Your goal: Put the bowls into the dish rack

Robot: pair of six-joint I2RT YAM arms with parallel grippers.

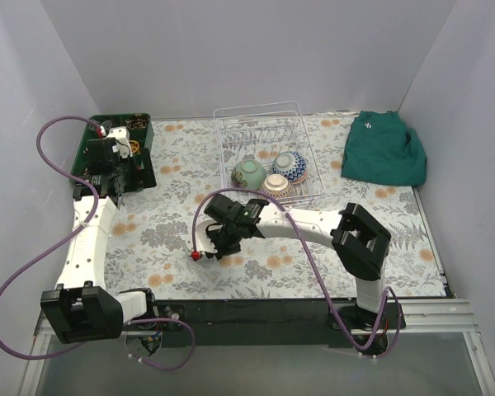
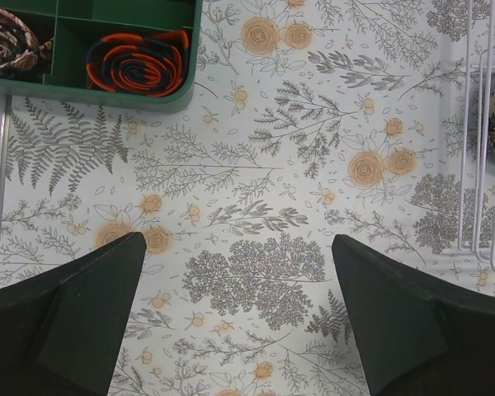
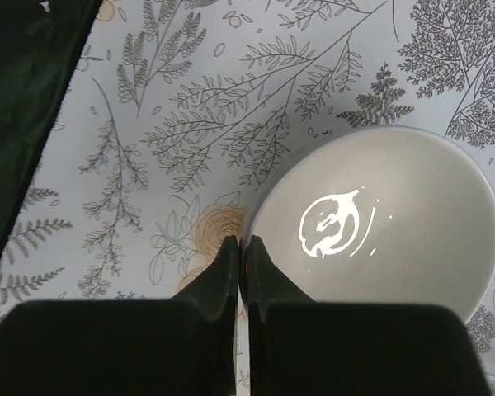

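Dish rack [image 1: 249, 132] — three bowls [image 1: 249, 173]; right tool [image 3: 241, 242] pinching white bowl [image 3: 396, 231].

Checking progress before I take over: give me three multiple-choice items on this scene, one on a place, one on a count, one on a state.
1. Where is the mint green bowl?
A. in the dish rack
B. on the green cloth
C. in the green tray
2. How many bowls sit in the rack?
A. one
B. three
C. five
3. How is the left tool?
A. shut on a bowl
B. open, empty
C. out of view
Answers: 1 A, it lies inside the wire walls; 2 B, the mint green one, the blue-white patterned bowl and the brown patterned bowl; 3 B, its fingers stand wide apart over bare tablecloth.
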